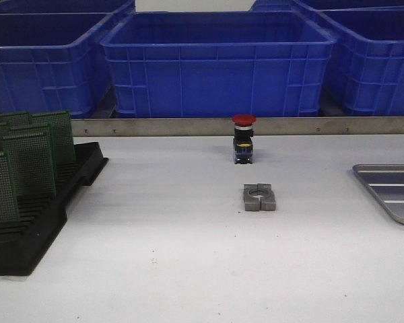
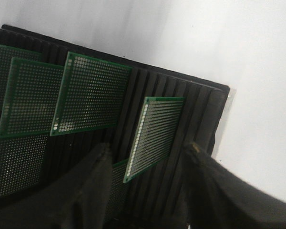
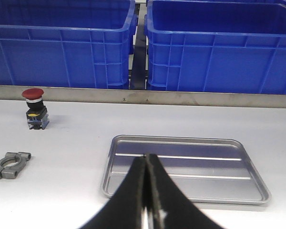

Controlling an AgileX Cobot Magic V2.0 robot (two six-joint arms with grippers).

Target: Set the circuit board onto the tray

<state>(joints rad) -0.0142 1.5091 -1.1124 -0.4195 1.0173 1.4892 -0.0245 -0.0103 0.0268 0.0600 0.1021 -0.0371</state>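
Nearest on the left of the white table [image 1: 188,269] sits the black slotted rack [image 1: 34,229], with several green perforated circuit boards [image 1: 30,161] standing upright in its slots. The left wrist view looks down on this rack [image 2: 181,109]: the left gripper [image 2: 148,160] hangs above it with its fingers [image 2: 97,162] spread apart, and one circuit board [image 2: 155,136], standing alone toward the rack's end, lies in line with the gap between them. Whether the fingers touch that board cannot be told; nothing is clamped. Other boards [image 2: 90,100] stand in slots further along the rack.

On the right edge of the front view lies the grey metal tray [image 1: 390,192], flat on the table with a raised rim and ribbed bottom, holding nothing. The right wrist view shows the tray [image 3: 181,143] ahead of the right gripper [image 3: 147,191], whose fingers are pressed together with nothing between them.

Near the middle of the table rests a small grey metal clamp block [image 1: 259,197] with a round hole, and beyond it stands a red-capped push button [image 1: 244,138] on a black and blue body. Behind that runs a metal rail [image 1: 188,126] across the table's far edge, and farthest back stand the blue plastic bins [image 1: 219,64], side by side
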